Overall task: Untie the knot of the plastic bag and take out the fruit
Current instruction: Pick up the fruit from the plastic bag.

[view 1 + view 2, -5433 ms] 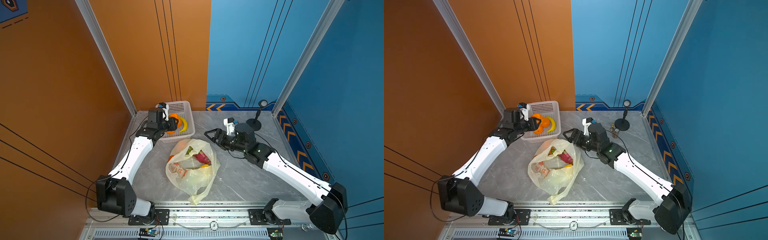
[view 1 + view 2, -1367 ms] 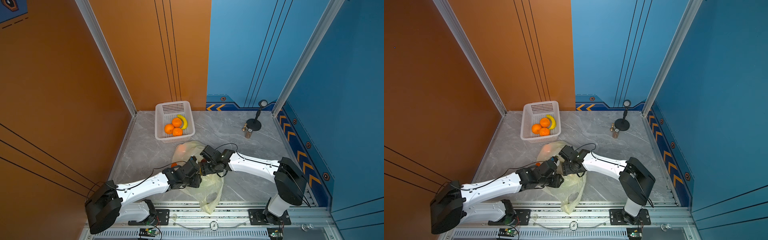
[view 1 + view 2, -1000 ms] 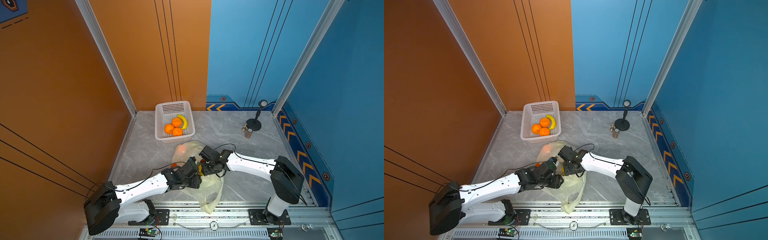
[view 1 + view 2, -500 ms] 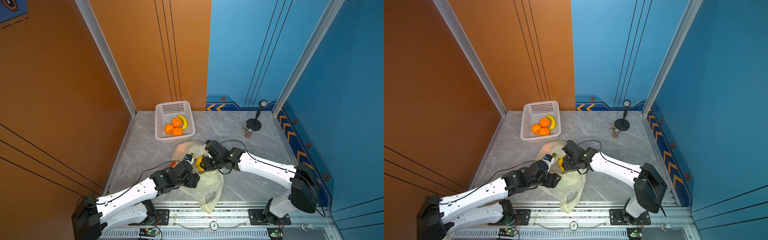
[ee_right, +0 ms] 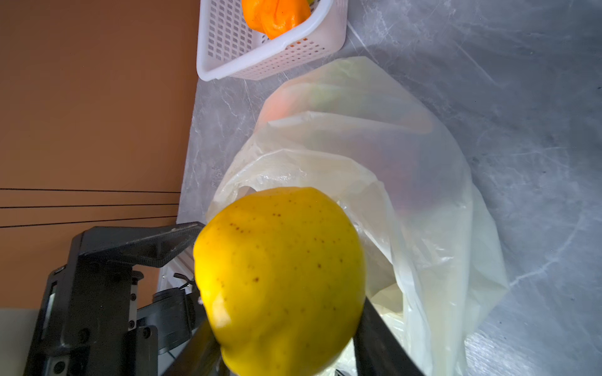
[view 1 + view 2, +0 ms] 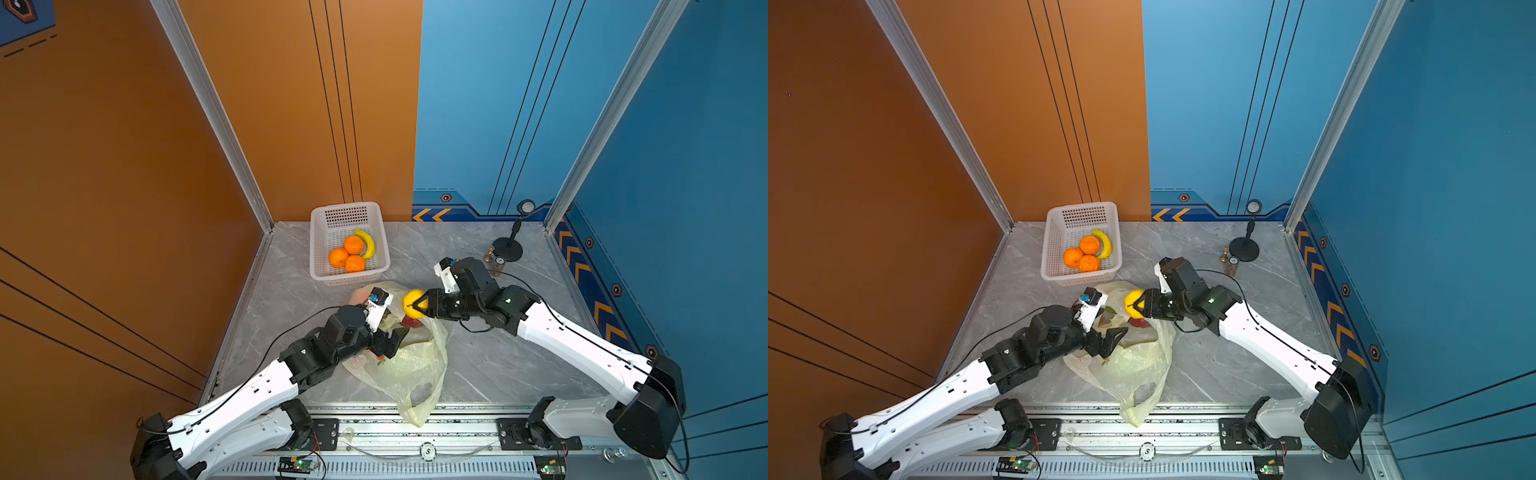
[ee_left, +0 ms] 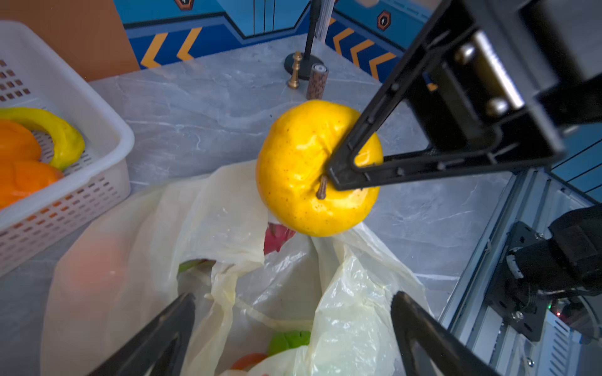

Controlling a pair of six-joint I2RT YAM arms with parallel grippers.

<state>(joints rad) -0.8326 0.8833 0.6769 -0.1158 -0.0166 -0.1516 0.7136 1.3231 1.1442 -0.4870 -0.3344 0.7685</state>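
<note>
So on the left the white basket (image 6: 320,257) has three oranges (image 6: 347,257) and a banana (image 6: 368,243) in it. My left gripper (image 7: 293,312) is hanging wide open and empty right over the mouth of the plastic bag (image 6: 411,365), which is slumped on the tabletop (image 6: 478,365) with a pink dragon fruit (image 7: 277,236) and a green fruit (image 7: 288,338) peeking out inside. Just right of that, my right gripper (image 6: 415,305) is clamped on the yellow fruit (image 7: 306,169), holding it up just above the bag's opening.
</note>
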